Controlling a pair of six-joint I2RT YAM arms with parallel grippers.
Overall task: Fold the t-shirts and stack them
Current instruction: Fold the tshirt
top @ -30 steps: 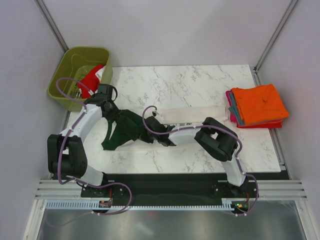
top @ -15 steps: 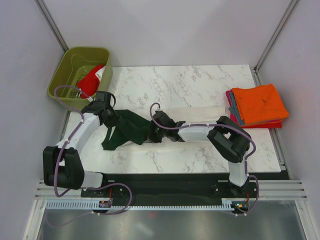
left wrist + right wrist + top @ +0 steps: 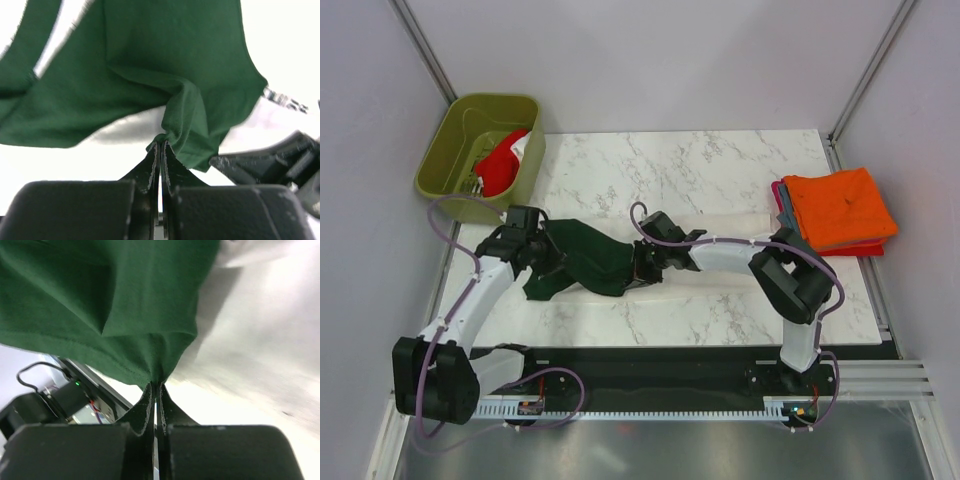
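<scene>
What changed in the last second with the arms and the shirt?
The left gripper drew back toward the near edge and the right gripper edged right, pulling the green t-shirt along. Both stayed shut on its green cloth. The folded stack, the bin and the red shirt in it did not move.

Soft, matt green cloth of the t-shirt bunches at the left gripper tips. Its black fingers look like grainy, matt plastic. Beneath them, the table is smooth and marble-patterned.
</scene>
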